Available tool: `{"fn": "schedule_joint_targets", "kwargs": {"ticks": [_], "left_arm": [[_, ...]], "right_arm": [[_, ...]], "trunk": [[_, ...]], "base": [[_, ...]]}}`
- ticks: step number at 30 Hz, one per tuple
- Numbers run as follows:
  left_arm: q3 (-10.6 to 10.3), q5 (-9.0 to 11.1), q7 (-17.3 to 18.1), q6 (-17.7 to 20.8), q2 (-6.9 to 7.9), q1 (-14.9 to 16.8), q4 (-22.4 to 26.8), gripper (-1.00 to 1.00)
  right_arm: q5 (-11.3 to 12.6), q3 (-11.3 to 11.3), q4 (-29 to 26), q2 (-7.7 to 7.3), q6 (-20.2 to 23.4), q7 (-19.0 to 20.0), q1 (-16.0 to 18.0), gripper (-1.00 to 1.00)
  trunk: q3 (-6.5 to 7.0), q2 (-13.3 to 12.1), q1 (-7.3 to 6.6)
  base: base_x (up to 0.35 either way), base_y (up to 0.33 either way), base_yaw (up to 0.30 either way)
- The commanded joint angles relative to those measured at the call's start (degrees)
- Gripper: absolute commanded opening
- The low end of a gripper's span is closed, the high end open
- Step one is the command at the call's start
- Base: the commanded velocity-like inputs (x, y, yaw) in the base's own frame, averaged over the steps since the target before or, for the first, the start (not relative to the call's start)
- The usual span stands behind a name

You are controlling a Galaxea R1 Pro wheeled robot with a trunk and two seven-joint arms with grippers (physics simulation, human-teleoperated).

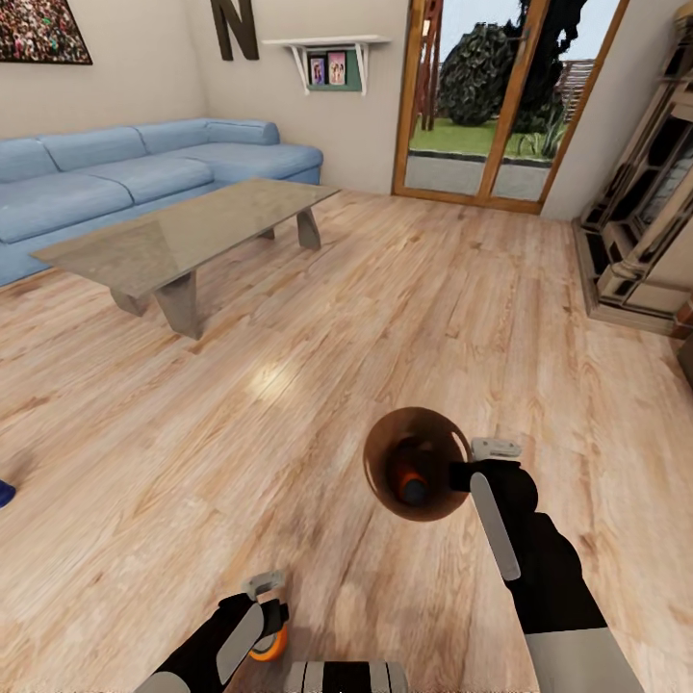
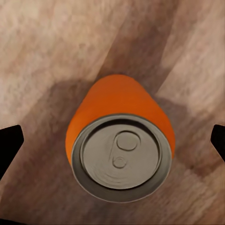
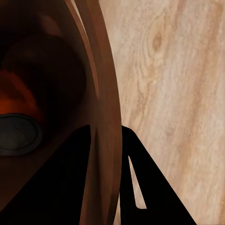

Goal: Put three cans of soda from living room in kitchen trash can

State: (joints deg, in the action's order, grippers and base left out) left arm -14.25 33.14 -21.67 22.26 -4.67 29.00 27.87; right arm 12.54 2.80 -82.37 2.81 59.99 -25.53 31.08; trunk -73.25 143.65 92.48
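Standing upright between wide-spread left fingers (image 2: 11,140), orange soda can (image 2: 121,145); right fingers (image 3: 140,187) clamping bin rim (image 3: 105,117).

Floor (image 1: 404,289): glossy grained wood. Soda can (image 2: 120,140): smooth orange body, dull metal top. Trash can (image 1: 380,472): glossy brown. Sofa (image 1: 115,178): matt blue cloth.

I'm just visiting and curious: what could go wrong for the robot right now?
The bin is held by the right jaws at its rim alone; it could tilt or slip, spilling the can inside. The left jaws stand wide of the orange can; closing off-centre might knock it over.
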Motion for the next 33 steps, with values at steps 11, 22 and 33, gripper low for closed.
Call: {"fn": "schedule_joint_targets", "kwargs": {"ticks": [11,22,33], "left_arm": [[-0.06,0.00,0.04,0.06,-0.15,0.00,0.00,1.00],[-0.06,0.00,0.04,-0.07,-0.16,0.00,0.04,1.00],[-0.08,0.00,0.09,-0.11,-0.19,0.00,0.63,1.00]], "right_arm": [[0.27,0.01,-0.07,0.01,0.01,0.30,0.03,-1.00],[0.25,0.09,-0.15,0.02,0.01,0.30,0.03,-1.00],[0.24,0.17,-0.16,0.25,0.01,0.30,0.03,-1.00]], "trunk": [[-1.55,0.10,0.17],[-3.10,0.20,0.35],[-3.32,0.21,0.38]], "base": [[0.000,0.000,0.000],[0.000,0.000,0.000],[0.000,0.000,0.000]]}}
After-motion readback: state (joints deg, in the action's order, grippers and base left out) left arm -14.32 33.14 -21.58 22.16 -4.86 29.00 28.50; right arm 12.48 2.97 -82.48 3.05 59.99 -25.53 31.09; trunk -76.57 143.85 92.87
